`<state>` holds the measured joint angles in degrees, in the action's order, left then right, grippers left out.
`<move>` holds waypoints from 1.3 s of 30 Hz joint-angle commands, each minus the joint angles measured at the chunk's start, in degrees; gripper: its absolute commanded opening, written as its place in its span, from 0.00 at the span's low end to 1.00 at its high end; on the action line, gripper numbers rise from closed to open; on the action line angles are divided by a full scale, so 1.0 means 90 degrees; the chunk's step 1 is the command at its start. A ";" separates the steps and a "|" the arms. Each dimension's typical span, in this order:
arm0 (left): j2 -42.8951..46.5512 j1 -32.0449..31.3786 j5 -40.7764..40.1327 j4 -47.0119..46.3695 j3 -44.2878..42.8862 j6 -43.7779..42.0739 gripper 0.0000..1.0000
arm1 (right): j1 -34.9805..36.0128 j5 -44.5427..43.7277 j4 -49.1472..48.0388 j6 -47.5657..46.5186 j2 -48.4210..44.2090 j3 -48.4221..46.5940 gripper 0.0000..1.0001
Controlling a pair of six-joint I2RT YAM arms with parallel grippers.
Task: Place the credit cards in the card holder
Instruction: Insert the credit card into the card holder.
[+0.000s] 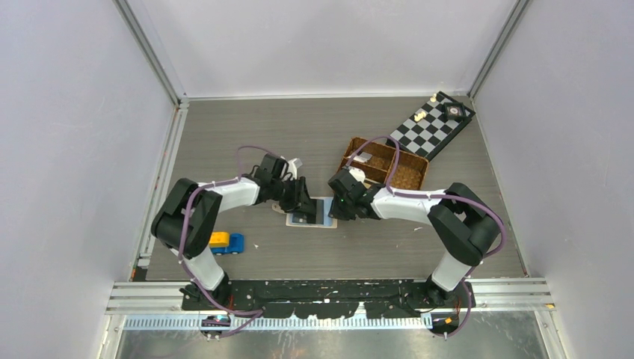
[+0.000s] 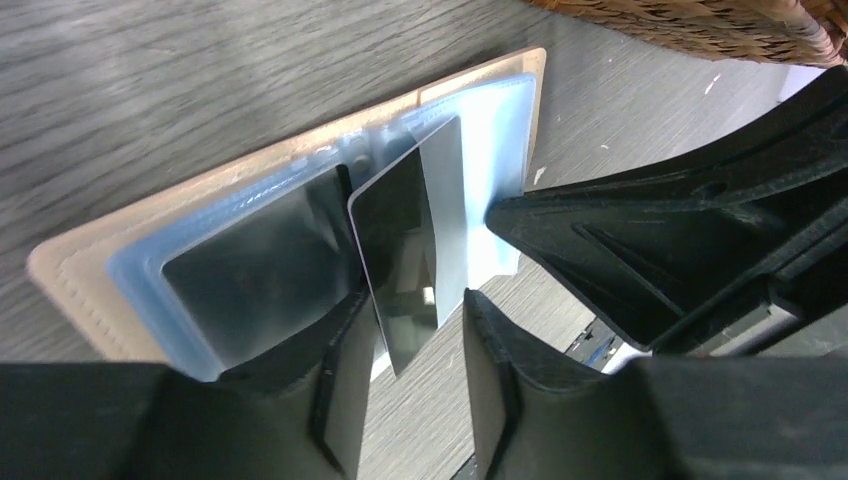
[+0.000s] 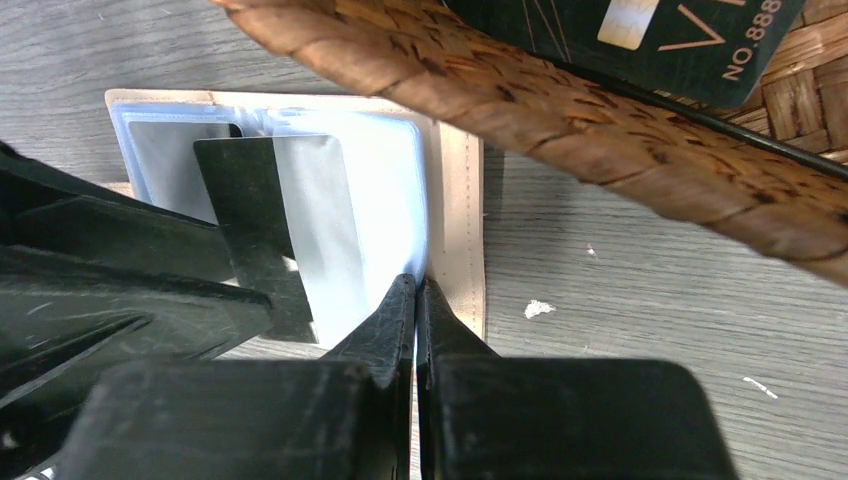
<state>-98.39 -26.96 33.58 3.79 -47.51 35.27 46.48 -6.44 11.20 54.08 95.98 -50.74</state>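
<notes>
Beige-pink on the outside and pale blue within, the card holder (image 2: 60,275) lies opened flat near the middle of the table (image 1: 299,134), just on the near side of the woven basket (image 3: 560,130). One black card (image 2: 255,275) sits fully inside its left-hand sleeve. Beside it a half black, half silver-grey card (image 2: 395,260) stands tilted across the next sleeve, one end at the sleeve mouth and the other sticking out over the holder's edge. The left gripper (image 2: 408,300) straddles that protruding end with its jaws spread, a clear gap on one side, so the card looks to be resting on the sleeve, not pinched. The right gripper (image 3: 415,285) has its jaws pressed together, tips down on the outer edge of the blue sleeve, most likely to pin the holder so it cannot slide while a card is pushed in. I cannot tell whether it nips a sliver of plastic. A dark green card (image 3: 640,40) lies in the basket, probably awaiting its turn. A chessboard (image 1: 434,123) sits at the far right corner and small toy cars (image 1: 226,241) near the left arm.
</notes>
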 commanded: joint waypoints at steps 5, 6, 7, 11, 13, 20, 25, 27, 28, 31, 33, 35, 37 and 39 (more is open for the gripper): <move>0.0610 0.0032 -0.0949 0.1074 -0.0132 -0.0618 0.48 | 0.0011 -0.0355 0.0277 -0.0062 -0.0183 0.0166 0.00; 0.0659 0.0014 -0.0948 0.1075 -0.0132 -0.0623 0.48 | 0.0011 -0.0350 0.0281 -0.0069 -0.0191 0.0168 0.01; 0.0693 0.0001 -0.0946 0.1074 -0.0132 -0.0627 0.48 | 0.0011 -0.0343 0.0274 -0.0066 -0.0202 0.0164 0.01; 0.0644 -0.0032 -0.0702 0.0891 -0.0094 -0.0554 0.49 | 0.0011 -0.0246 0.0248 -0.0106 -0.0265 0.0151 0.04; 0.0571 -0.0032 -0.0576 0.0749 -0.0067 -0.0491 0.49 | 0.0011 -0.0220 0.0250 -0.0098 -0.0320 0.0142 0.10; 0.0445 -0.0032 -0.0478 0.0486 -0.0005 -0.0386 0.48 | 0.0009 -0.0260 0.0336 -0.0131 -0.0548 0.0164 0.29; 0.0394 -0.0039 -0.0393 0.0367 0.0015 -0.0339 0.48 | 0.0011 -0.0250 0.0297 -0.0138 -0.0581 0.0205 0.25; 0.0350 -0.0041 -0.0374 0.0322 0.0024 -0.0319 0.48 | 0.0011 -0.0195 0.0247 -0.0130 -0.0539 0.0208 0.22; 0.0331 -0.0049 -0.0366 0.0297 0.0027 -0.0307 0.48 | 0.0011 -0.0164 0.0209 -0.0117 -0.0510 0.0216 0.21; 0.0222 -0.0111 -0.0351 0.0224 0.0011 -0.0260 0.48 | 0.0010 -0.0071 0.0108 -0.0100 -0.0439 0.0213 0.17; 0.0169 -0.0168 -0.0350 0.0199 -0.0021 -0.0242 0.48 | 0.0011 -0.0038 0.0085 -0.0100 -0.0415 0.0218 0.14; 0.0111 -0.0222 -0.0358 0.0168 -0.0055 -0.0219 0.47 | 0.0011 -0.0032 0.0075 -0.0102 -0.0411 0.0213 0.11; 0.0065 -0.0266 -0.0378 0.0156 -0.0108 -0.0205 0.46 | 0.0011 -0.0043 0.0080 -0.0112 -0.0398 0.0218 0.08; 0.0029 -0.0308 -0.0401 0.0166 -0.0171 -0.0198 0.45 | 0.0011 -0.0041 0.0084 -0.0104 -0.0382 0.0208 0.06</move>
<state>-96.33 -28.75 31.05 5.63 -47.86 33.39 46.50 -6.13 13.52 53.25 92.99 -48.88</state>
